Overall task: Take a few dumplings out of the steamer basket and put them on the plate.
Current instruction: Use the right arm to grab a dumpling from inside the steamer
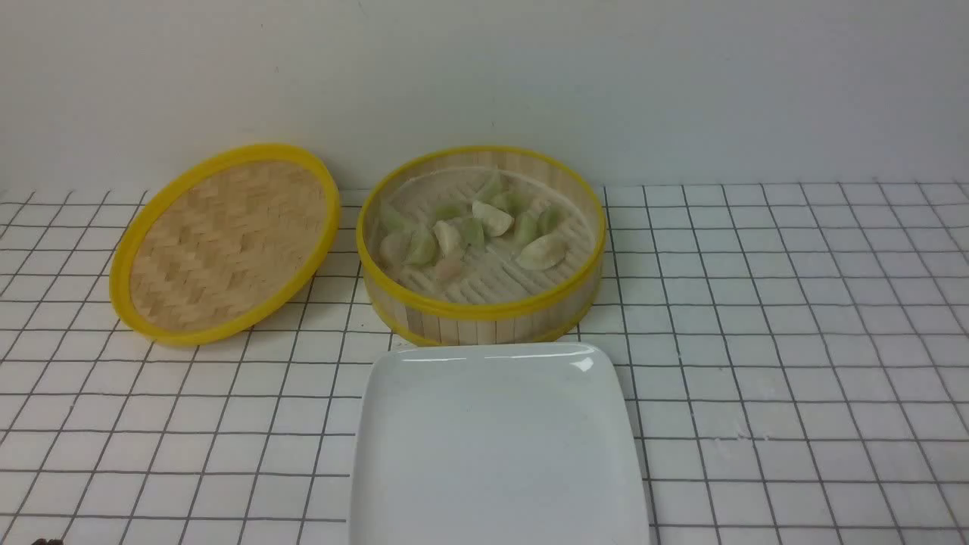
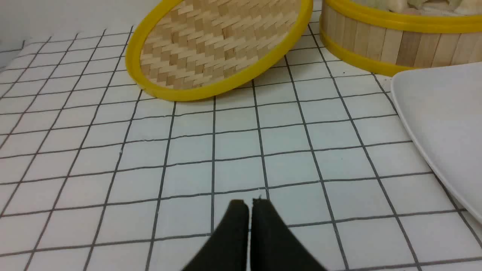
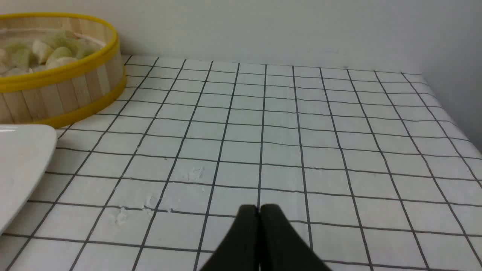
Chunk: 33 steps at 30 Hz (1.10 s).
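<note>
The steamer basket [image 1: 484,310] stands at the middle back of the table, uncovered, with several dumplings [image 1: 492,219] on its slatted floor, pale green, whitish and one pinkish. The white plate [image 1: 496,446] lies bare just in front of it. The basket also shows in the left wrist view [image 2: 395,41] and the right wrist view [image 3: 56,94]. My left gripper [image 2: 248,203] is shut and empty over the cloth, left of the plate [image 2: 444,124]. My right gripper [image 3: 259,207] is shut and empty over the cloth, right of the plate [image 3: 19,165]. Neither gripper shows in the front view.
The flat woven lid [image 1: 227,242] leans tilted against the wall, left of the basket, also in the left wrist view [image 2: 218,45]. A white cloth with a black grid [image 1: 795,341] covers the table. A pale wall stands close behind.
</note>
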Tool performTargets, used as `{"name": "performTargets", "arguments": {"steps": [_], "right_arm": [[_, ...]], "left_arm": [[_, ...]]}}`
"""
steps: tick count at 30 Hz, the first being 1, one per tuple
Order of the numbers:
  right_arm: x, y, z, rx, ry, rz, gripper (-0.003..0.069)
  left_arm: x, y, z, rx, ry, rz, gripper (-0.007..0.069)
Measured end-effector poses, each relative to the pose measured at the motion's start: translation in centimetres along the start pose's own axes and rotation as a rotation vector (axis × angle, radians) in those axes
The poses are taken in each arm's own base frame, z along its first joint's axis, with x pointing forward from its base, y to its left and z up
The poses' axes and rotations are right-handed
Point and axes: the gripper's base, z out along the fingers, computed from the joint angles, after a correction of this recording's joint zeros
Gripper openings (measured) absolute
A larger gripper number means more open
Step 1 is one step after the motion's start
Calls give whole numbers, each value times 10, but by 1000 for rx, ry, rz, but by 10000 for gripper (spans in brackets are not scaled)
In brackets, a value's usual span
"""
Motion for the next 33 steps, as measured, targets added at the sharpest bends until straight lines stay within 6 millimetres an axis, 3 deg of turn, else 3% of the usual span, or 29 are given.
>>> {"name": "performTargets", "arguments": {"steps": [22, 24, 26, 27, 29, 33], "right_arm": [[0, 0, 0, -3, -1, 12, -14], [-2, 2, 0, -20, -29, 100, -14], [-7, 4, 0, -60, -91, 312, -14], [-7, 4, 0, -60, -99, 312, -14], [-18, 3, -1, -110, -207, 625, -14], [-27, -2, -4, -135, -311, 923, -14]], "left_arm": [[0, 0, 0, 0, 0, 0, -6], [0, 0, 0, 0, 0, 0, -6], [0, 0, 0, 0, 0, 0, -6], [0, 0, 0, 0, 0, 0, -6], [0, 0, 0, 0, 0, 0, -6], [0, 0, 0, 0, 0, 0, -6]]}}
